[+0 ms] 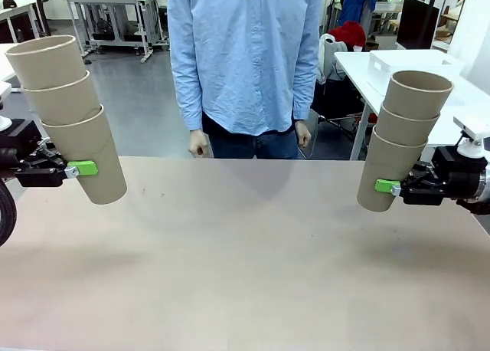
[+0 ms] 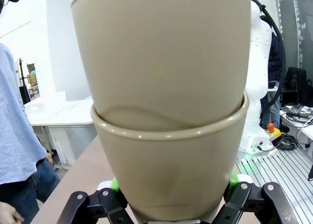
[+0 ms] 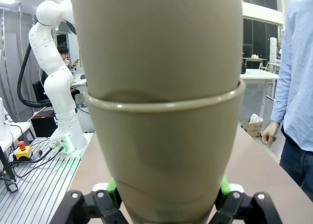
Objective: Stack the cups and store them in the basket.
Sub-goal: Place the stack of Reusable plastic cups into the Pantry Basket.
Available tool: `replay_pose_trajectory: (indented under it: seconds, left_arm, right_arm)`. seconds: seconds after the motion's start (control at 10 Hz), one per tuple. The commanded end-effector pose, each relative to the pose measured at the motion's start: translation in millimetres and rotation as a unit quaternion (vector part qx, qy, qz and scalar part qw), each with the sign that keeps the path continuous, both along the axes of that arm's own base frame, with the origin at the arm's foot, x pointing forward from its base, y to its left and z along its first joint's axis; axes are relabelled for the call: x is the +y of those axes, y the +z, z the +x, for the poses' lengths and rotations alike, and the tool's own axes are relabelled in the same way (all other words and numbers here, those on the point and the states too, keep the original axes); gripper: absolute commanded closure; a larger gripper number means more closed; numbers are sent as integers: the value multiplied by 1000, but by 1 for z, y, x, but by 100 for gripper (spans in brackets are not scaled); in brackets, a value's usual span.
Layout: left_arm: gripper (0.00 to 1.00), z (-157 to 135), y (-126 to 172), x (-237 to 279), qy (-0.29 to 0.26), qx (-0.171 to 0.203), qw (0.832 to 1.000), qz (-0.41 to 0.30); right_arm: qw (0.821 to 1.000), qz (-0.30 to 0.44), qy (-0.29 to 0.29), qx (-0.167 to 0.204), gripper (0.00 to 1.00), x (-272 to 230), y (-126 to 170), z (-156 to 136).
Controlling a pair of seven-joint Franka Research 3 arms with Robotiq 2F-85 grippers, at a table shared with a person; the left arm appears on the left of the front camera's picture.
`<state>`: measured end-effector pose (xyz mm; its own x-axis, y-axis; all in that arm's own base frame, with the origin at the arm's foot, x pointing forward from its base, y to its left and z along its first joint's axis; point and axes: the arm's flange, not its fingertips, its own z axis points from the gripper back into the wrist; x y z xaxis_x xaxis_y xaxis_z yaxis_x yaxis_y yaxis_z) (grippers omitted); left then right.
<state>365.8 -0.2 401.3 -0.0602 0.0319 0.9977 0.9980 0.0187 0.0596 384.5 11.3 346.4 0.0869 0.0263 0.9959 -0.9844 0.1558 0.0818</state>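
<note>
Your left gripper [image 1: 86, 169] at nine o'clock, right gripper [image 1: 385, 186] at three, each pinch light, crushable cups [image 1: 65, 98] low; squeeze gently.

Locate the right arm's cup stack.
In the front view the three-cup stack is on the right side, held above the table by the right gripper, which clamps its lowest cup.

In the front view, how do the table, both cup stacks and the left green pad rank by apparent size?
1. table
2. left cup stack and right cup stack: nearly alike, not ranked
3. left green pad
</note>
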Motion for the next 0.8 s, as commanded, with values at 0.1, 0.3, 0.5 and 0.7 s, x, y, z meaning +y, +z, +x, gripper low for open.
replay_pose_trajectory:
  seconds: [0.1, 0.3, 0.5, 0.7]
  left_arm:
    - [15, -3, 4, 2, -3, -4, 1000, -3]
    - [15, -3, 4, 2, -3, -4, 1000, -3]
    - [15, -3, 4, 2, -3, -4, 1000, -3]
    - [15, -3, 4, 2, -3, -4, 1000, -3]
  right_arm:
    - [1000, 0, -1, -7, 16, 0, 3, 0]
    - [1000, 0, -1, -7, 16, 0, 3, 0]
    - [1000, 0, -1, -7, 16, 0, 3, 0]
    - [1000, 0, -1, -7, 16, 0, 3, 0]
